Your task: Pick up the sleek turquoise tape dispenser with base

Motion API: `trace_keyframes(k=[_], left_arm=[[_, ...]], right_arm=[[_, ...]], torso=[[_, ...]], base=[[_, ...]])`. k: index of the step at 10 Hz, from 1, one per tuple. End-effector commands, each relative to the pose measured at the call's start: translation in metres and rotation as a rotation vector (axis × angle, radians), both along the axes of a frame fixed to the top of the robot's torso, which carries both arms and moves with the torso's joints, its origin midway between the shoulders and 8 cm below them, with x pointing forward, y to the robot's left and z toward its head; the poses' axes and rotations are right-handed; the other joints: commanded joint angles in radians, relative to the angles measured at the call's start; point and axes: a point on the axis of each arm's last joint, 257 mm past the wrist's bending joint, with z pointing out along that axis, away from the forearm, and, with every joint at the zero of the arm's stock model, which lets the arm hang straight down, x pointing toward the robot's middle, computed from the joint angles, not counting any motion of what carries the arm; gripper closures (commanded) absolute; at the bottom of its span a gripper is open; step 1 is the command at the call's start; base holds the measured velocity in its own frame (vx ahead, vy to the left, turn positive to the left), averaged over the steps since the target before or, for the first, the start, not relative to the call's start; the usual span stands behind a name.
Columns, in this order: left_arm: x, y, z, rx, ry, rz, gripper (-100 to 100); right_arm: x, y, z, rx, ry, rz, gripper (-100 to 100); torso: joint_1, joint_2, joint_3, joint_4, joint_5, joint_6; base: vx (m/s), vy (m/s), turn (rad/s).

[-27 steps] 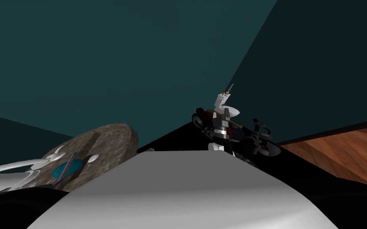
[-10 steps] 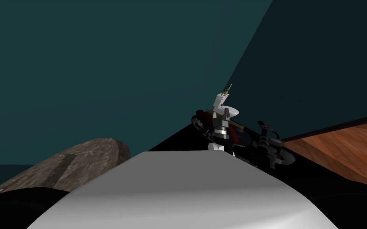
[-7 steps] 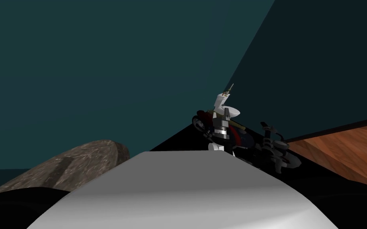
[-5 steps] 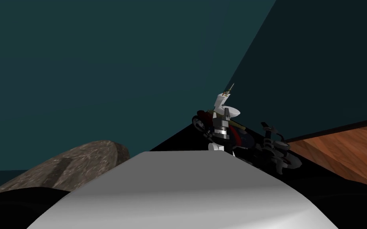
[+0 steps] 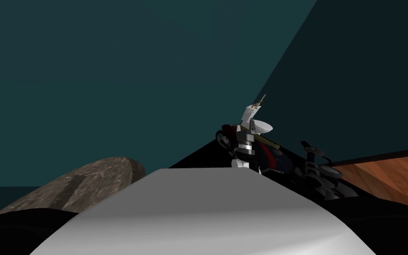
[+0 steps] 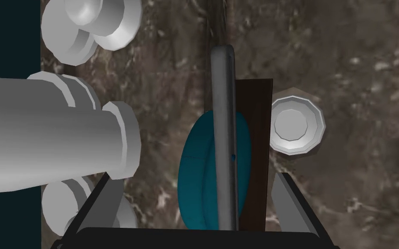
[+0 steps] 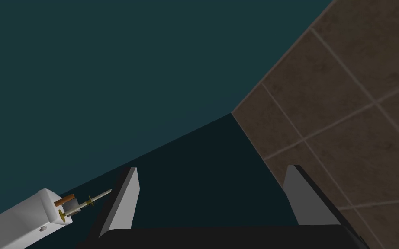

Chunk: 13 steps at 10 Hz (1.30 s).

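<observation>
The left gripper (image 6: 194, 174) hangs over a mottled brown-grey stone surface (image 6: 367, 86) with its jaws wide open. The two fingers (image 6: 288, 196) stand to either side of the tape dispenser (image 6: 196, 190) and touch nothing.

The dispenser lies between the fingers, close up to the gripper's dark body. It is a turquoise disc-shaped body set against a dark brown base (image 6: 255, 129). The base sits on the side toward one finger, and its edge comes near that finger. A narrow grey strip (image 6: 223, 108) runs along the middle of the turquoise body and reaches out past it, away from the gripper.

Just beyond the tip of the finger on the base's side, touching or almost touching the base's edge, sits a small white round dish (image 6: 297, 125). It has a raised rim and a flat white centre. Whether it is a dish or a cap I cannot tell.

On the far side of the other finger lies a thick white cylinder with flanged ends (image 6: 56, 134). More white rounded knobs (image 6: 90, 21) lie farther out from the gripper.

The right gripper (image 7: 212, 168) is also open and holds nothing. Past one of its fingers shows the end of a white bar tipped with a thin yellow pin (image 7: 43, 207).
</observation>
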Motion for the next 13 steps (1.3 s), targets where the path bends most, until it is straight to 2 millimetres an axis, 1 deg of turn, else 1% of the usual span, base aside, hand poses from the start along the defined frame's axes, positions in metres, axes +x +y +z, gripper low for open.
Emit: trace_keyframes(k=[1, 9, 10, 11, 13], left_arm=[[-0.005, -0.003, -0.002, -0.001, -0.003, -0.011, -100], [-0.020, -0.013, -0.013, 0.002, 0.006, -0.074, -100], [-0.018, -0.012, -0.013, 0.002, 0.004, -0.065, -100], [-0.018, -0.012, -0.013, 0.002, 0.006, -0.068, 100], [-0.018, -0.014, -0.015, -0.004, 0.003, -0.067, 100]], right_arm=[[0.000, 0.000, 0.000, 0.000, 0.000, 0.000, 0], [0.000, 0.000, 0.000, 0.000, 0.000, 0.000, 0], [0.000, 0.000, 0.000, 0.000, 0.000, 0.000, 0], [0.000, 0.000, 0.000, 0.000, 0.000, 0.000, 0], [0.000, 0.000, 0.000, 0.000, 0.000, 0.000, 0]], torso=[[0.000, 0.000, 0.000, 0.000, 0.000, 0.000], [-0.002, 0.002, 0.001, 0.000, 0.000, 0.001], [-0.002, 0.002, 0.001, 0.000, 0.000, 0.000], [-0.003, 0.004, 0.002, 0.001, -0.001, 0.001], [-0.001, 0.007, 0.003, 0.001, -0.001, 0.000]], base=[[0.111, 0.057, 0.093], [0.072, 0.029, 0.061], [0.032, 0.009, 0.015], [0.006, 0.002, -0.004], [0.004, -0.007, -0.002]])
